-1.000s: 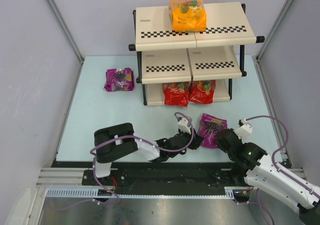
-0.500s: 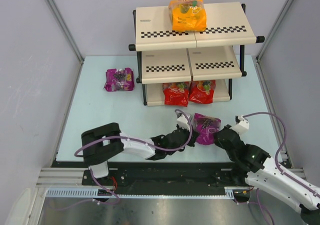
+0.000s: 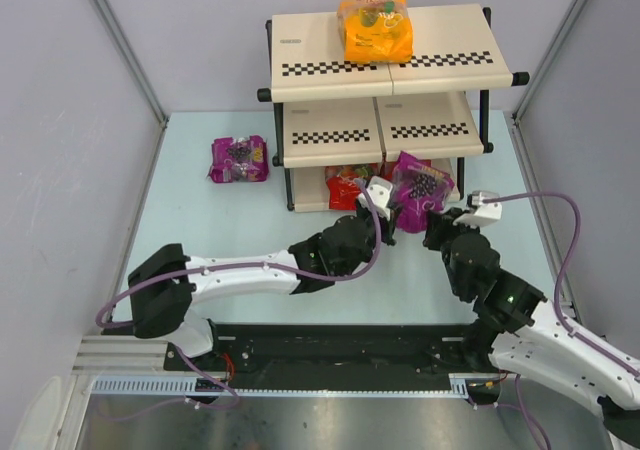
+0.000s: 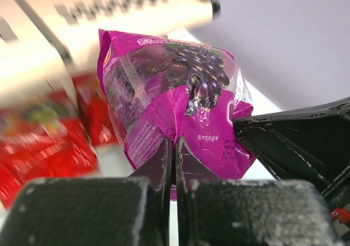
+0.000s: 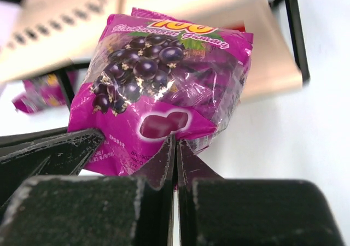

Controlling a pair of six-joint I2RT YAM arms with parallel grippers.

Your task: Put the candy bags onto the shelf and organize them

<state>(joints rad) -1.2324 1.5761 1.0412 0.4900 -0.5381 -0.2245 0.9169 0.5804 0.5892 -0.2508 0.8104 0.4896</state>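
Note:
A purple candy bag [image 3: 420, 185] hangs in the air in front of the shelf's [image 3: 310, 45] lower tiers. My left gripper [image 3: 391, 214] is shut on its bottom left edge and my right gripper [image 3: 432, 219] is shut on its bottom right edge. The left wrist view shows the bag [image 4: 175, 93] pinched in the left gripper [image 4: 174, 143]. The right wrist view shows the bag [image 5: 164, 82] pinched in the right gripper [image 5: 176, 143]. An orange bag [image 3: 375, 28] lies on the top tier. Red bags [image 3: 346, 184] lie on the bottom tier, partly hidden. A second purple bag [image 3: 239, 158] lies on the table left of the shelf.
The shelf's black frame posts [image 3: 289, 185] stand on the pale table [image 3: 200, 240]. Grey walls close in the left, right and back sides. The middle tier boards [image 3: 330, 120] carry nothing that shows.
Both grippers have lifted the purple bag from the table near the front and carried it away from me, up to the shelf's front. Both arms have stretched out.

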